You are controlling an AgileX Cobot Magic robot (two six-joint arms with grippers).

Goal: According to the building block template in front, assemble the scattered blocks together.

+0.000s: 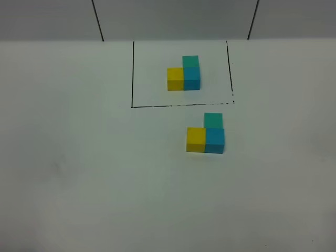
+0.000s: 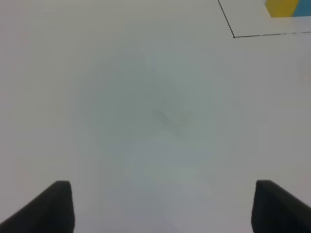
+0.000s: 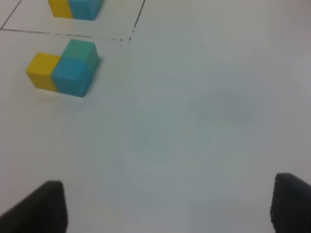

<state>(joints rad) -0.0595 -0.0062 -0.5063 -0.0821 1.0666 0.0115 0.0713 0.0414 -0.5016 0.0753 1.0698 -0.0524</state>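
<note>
Template: I see the building block template (image 1: 184,74) inside its black rectangle (image 1: 133,73) at the desk's (image 1: 79,184) far side.
Blocks: yellow cube (image 1: 196,139), blue cube (image 1: 214,140), teal cube (image 1: 212,121) touching in an L, just outside the frame.
Left fingers (image 2: 53,206): wide, empty.
Right fingers (image 3: 43,206): wide, empty.

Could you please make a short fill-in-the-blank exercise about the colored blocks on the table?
1. In the loose cluster, the yellow block touches the ____ block.
2. The framed cluster sits inside a thin ____ outline.
3. In the loose cluster, the block farthest from the camera is ____.
4. Both pincers are ____ and hold nothing.

Missing words: blue; black; teal; open
</note>
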